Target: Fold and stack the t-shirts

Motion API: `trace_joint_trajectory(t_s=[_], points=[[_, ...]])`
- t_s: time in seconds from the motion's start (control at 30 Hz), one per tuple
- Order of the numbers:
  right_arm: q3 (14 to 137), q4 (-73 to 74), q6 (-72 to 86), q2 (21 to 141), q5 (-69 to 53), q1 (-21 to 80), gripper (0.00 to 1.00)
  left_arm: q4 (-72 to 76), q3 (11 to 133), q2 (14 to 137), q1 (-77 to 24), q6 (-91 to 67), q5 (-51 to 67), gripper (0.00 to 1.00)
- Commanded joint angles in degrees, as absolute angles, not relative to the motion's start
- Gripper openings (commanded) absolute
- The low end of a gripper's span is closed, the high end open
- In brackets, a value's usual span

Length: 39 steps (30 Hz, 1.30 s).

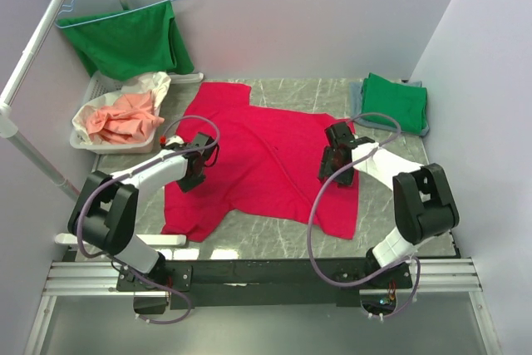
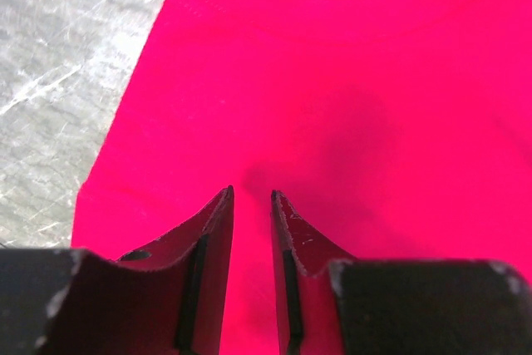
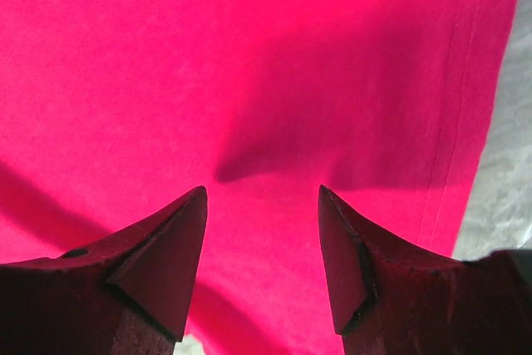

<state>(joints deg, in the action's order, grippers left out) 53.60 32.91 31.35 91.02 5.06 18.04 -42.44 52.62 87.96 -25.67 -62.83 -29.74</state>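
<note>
Red t-shirt point(image 1: 266, 164) spread flat, wrinkled, mid worktop point(image 1: 274, 243). Left hand point(image 2: 251, 195) over its left part, fingers slightly apart, nothing between. Right hand point(image 3: 262, 190) near its right hem, fingers well apart, empty. Green t-shirt point(image 1: 395, 101) folded atop grey t-shirt point(image 1: 425, 122), far right corner.

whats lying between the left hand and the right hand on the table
Only the red t-shirt: its spread, slightly creased middle runs from left hand to right hand, clearest in the top view.
</note>
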Motion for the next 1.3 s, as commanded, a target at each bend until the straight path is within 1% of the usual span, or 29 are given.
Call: trace_joint_trajectory(t_s=[0.0, 0.23, 0.33, 0.43, 0.7, 0.9, 1.1, 1.27], points=[[53.61, 30.85, 30.24, 93.77, 4.39, 15.56, 0.63, -41.49, 51.77, 88.86, -25.22, -64.16, -29.09, 0.3], [54.49, 32.69, 29.01, 97.99, 6.76, 12.49, 0.63, -42.01, 52.21, 88.42, -24.96, -63.81, -29.53, 0.31], [54.93, 32.87, 28.74, 98.09, 6.16, 10.73, 0.63, -41.92, 52.29, 88.24, -24.96, -63.72, -29.53, 0.31], [56.25, 34.89, 29.0, 98.44, 9.31, 9.59, 0.63, -42.45, 52.47, 88.24, -24.96, -63.55, -29.71, 0.31], [55.99, 36.47, 29.53, 98.09, 12.04, 8.09, 0.63, -42.63, 51.77, 88.24, -24.79, -63.72, -29.79, 0.31], [55.9, 36.21, 29.53, 97.21, 11.17, 7.91, 0.63, -41.75, 49.75, 87.63, -24.61, -63.99, -29.44, 0.32], [57.74, 36.56, 29.36, 89.31, 10.02, 8.88, 0.63, -40.7, 47.64, 88.42, -24.61, -64.51, -29.09, 0.31], [60.82, 39.02, 29.44, 82.18, 9.32, 10.54, 0.64, -41.31, 48.51, 85.44, -24.61, -63.63, -29.62, 0.3]])
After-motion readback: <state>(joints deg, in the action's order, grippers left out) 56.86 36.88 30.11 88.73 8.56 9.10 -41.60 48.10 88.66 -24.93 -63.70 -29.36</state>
